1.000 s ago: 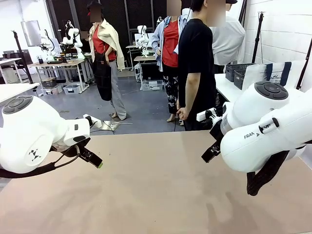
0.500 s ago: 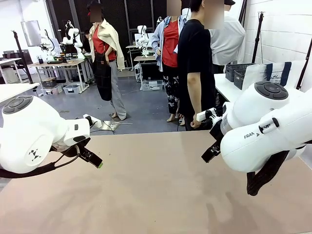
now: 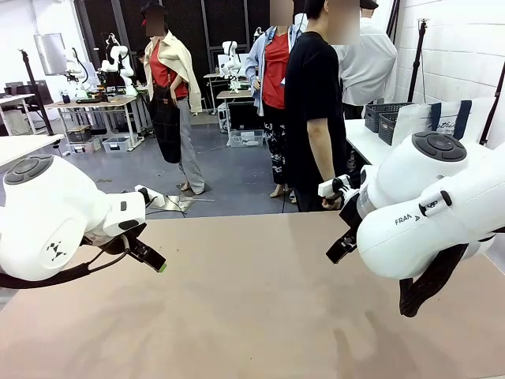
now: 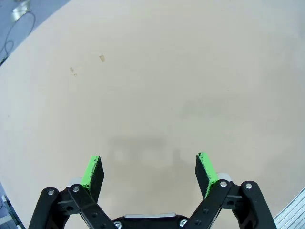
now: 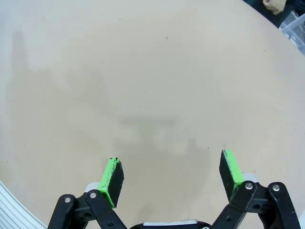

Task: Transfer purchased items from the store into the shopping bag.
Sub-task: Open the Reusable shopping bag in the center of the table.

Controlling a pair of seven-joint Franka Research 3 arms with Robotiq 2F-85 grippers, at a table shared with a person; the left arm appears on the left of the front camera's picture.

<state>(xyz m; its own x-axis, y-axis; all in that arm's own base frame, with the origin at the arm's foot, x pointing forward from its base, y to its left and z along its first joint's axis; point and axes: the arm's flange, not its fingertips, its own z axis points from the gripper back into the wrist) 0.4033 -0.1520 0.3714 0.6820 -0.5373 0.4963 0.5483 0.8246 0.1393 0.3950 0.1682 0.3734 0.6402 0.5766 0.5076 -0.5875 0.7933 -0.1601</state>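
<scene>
From the front, the right arm's white shell covers most of the right claw (image 3: pixel 341 246); only one dark finger pokes out at its 9 o'clock side. That shell also hides the lower part of the shopping bag (image 3: pixel 442 118), whose print is too small to read. The basket (image 3: pixel 381 118) vanishes behind the bag at 3 o'clock. In the right wrist view, a hand (image 5: pixel 275 5) is cut off by the top edge at 1 o'clock.
</scene>
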